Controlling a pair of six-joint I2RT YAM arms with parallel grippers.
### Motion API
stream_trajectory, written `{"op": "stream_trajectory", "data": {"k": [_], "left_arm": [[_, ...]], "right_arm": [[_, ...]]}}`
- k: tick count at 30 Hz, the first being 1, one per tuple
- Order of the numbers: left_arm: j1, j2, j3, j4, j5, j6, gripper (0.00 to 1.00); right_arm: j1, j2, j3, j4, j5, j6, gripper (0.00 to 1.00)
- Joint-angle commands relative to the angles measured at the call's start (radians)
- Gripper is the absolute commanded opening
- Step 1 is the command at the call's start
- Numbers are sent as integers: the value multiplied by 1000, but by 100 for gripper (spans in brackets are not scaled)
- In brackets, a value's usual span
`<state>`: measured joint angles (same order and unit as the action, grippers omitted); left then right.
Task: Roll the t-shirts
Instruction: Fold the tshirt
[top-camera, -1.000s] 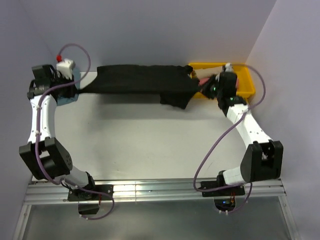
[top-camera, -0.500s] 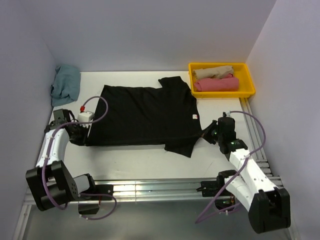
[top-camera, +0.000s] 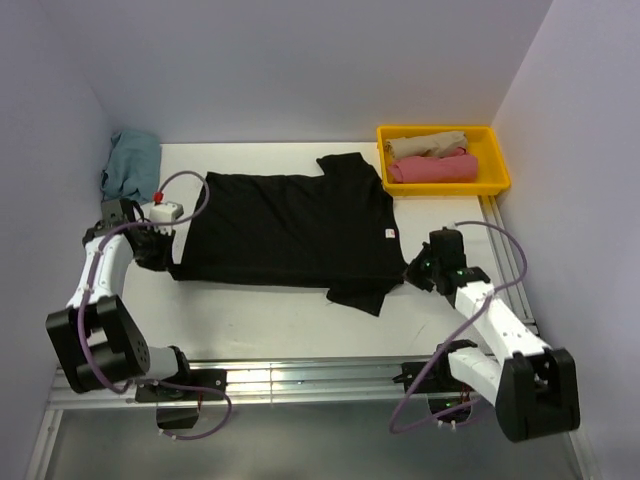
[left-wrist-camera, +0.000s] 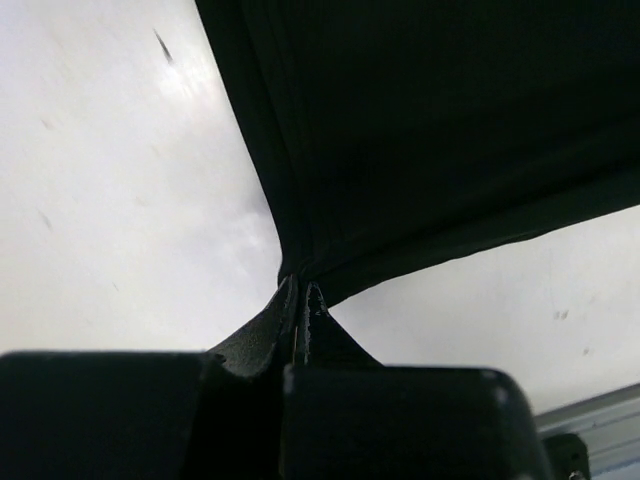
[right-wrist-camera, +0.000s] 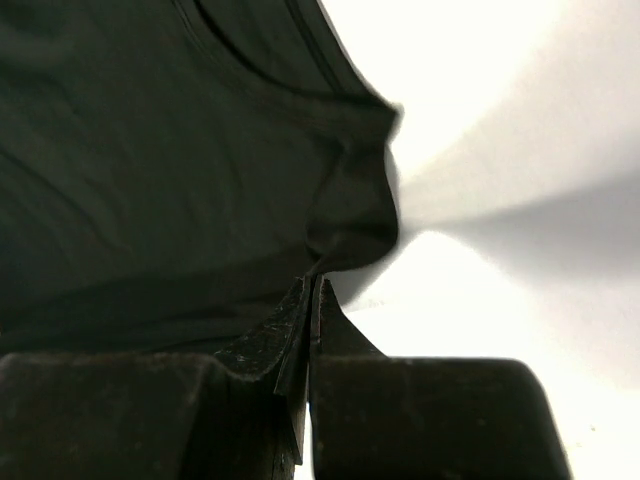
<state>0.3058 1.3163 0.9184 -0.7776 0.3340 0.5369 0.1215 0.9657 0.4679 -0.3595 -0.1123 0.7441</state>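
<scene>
A large black t-shirt (top-camera: 285, 230) lies spread flat across the white table, a small white label (top-camera: 389, 235) near its right edge. My left gripper (top-camera: 172, 266) is shut on its near left corner (left-wrist-camera: 300, 265). My right gripper (top-camera: 408, 272) is shut on its near right corner (right-wrist-camera: 345, 235). A sleeve (top-camera: 358, 297) juts toward the front edge. In the left wrist view my left gripper (left-wrist-camera: 301, 290) pinches the taut black cloth; in the right wrist view my right gripper (right-wrist-camera: 311, 283) pinches a bunched fold. A dusty-blue t-shirt (top-camera: 130, 165) lies crumpled at the back left.
A yellow tray (top-camera: 495, 178) at the back right holds a rolled beige shirt (top-camera: 425, 144) and a rolled pink shirt (top-camera: 432, 168). Purple walls close in on left, back and right. A metal rail (top-camera: 300, 378) runs along the near edge.
One second ago the shirt hung stretched near the back wall. Both arms pulled it toward the front and laid it flat; since half a second ago the left gripper shifted slightly back.
</scene>
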Motion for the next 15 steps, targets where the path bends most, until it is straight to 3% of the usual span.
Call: {"op": "stream_trajectory", "data": {"k": [1, 10, 15], "left_arm": [[1, 99, 130, 61, 22, -48, 0], [-82, 371, 316, 107, -10, -126, 0], [-112, 492, 390, 120, -27, -160, 0]], "right_arm": [[1, 132, 115, 56, 53, -51, 0], [-2, 456, 304, 125, 60, -75, 0], [-2, 556, 376, 131, 71, -81, 0]]}}
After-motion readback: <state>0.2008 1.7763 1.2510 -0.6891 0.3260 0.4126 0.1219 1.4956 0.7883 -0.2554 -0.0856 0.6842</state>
